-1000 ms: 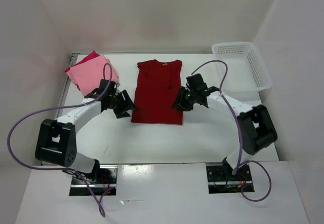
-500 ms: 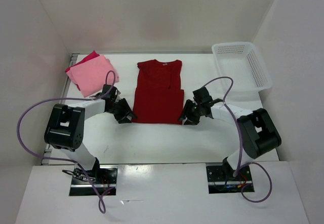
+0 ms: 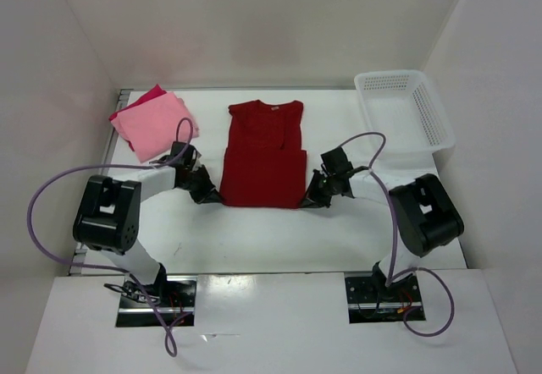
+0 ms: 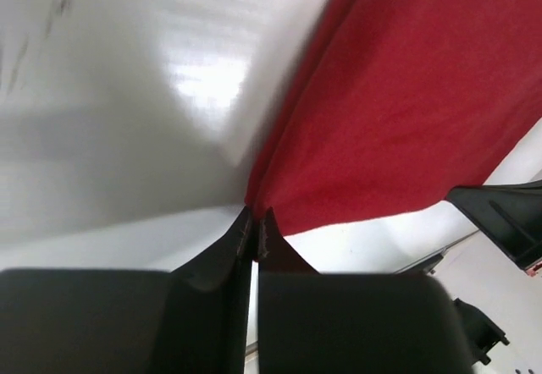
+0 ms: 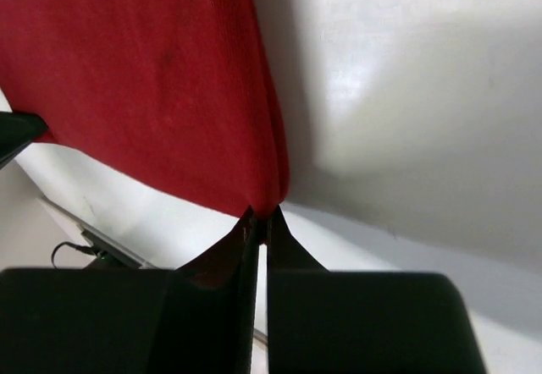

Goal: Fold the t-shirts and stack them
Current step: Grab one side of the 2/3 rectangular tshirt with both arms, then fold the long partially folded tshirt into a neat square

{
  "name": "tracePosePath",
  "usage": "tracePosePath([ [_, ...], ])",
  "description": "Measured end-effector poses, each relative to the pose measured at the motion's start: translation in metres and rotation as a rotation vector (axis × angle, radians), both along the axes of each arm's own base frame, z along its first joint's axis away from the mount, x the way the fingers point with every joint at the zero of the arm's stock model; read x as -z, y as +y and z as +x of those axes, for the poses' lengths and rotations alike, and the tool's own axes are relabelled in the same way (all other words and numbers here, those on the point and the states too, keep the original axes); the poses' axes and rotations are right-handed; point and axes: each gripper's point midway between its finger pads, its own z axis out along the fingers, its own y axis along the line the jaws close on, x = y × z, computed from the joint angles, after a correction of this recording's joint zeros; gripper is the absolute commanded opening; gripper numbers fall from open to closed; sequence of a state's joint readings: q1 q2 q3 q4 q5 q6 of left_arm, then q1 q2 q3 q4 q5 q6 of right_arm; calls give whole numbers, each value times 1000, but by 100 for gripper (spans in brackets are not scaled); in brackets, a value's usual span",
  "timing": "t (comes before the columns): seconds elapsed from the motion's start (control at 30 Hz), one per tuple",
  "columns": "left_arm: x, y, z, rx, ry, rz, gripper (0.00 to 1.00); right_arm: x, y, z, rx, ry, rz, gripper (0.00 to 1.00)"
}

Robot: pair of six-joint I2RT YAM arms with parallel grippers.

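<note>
dark red t-shirt [image 3: 264, 158], flat. left gripper [image 3: 209, 195] pinched shut on its 7 o'clock corner; right gripper [image 3: 310, 198] likewise, 5 o'clock.

No text, label, brand, number or sign can be read on the shirts [image 3: 264, 158], basket [image 3: 432, 112] or table [image 3: 254, 234] in any view.

Just a white lattice plastic basket [image 3: 434, 113] parked at the far right corner of the white table [image 3: 254, 232], its long side right up along the right wall [image 3: 500, 95]. Plain white walls close in the back [image 3: 254, 27] and left [image 3: 51, 95] too.
</note>
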State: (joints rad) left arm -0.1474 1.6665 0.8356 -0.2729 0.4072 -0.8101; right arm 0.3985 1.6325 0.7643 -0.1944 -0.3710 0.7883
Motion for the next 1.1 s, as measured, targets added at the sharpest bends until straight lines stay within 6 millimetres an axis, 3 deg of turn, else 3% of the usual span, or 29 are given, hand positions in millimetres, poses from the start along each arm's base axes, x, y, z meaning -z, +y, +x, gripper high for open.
tracePosePath([
  [0.17,-17,6,-23,24,-24,20,0,-25,-3,-21,-1,-53,23,0],
  [0.3,-30,9,-52,51,-14,22,0,-51,2,-58,-35,-88,67,0],
  [0.43,-60,8,-82,83,-44,16,0,-84,2,-90,-47,-113,131,0],
  [0.53,-92,9,-83,79,-88,5,0,-108,-4,-80,-14,-139,147,0],
  [0.6,-119,6,-62,79,-143,-1,0,-123,-8,-56,18,-158,148,0],
  [0.73,-155,-2,9,56,-276,-3,0,-136,-18,9,76,-183,147,0],
  [0.93,-127,-11,106,15,-281,25,0,-133,-34,106,122,-234,126,0],
  [1.1,-97,-17,170,-24,-280,57,2,-102,-46,170,139,-229,99,0],
])
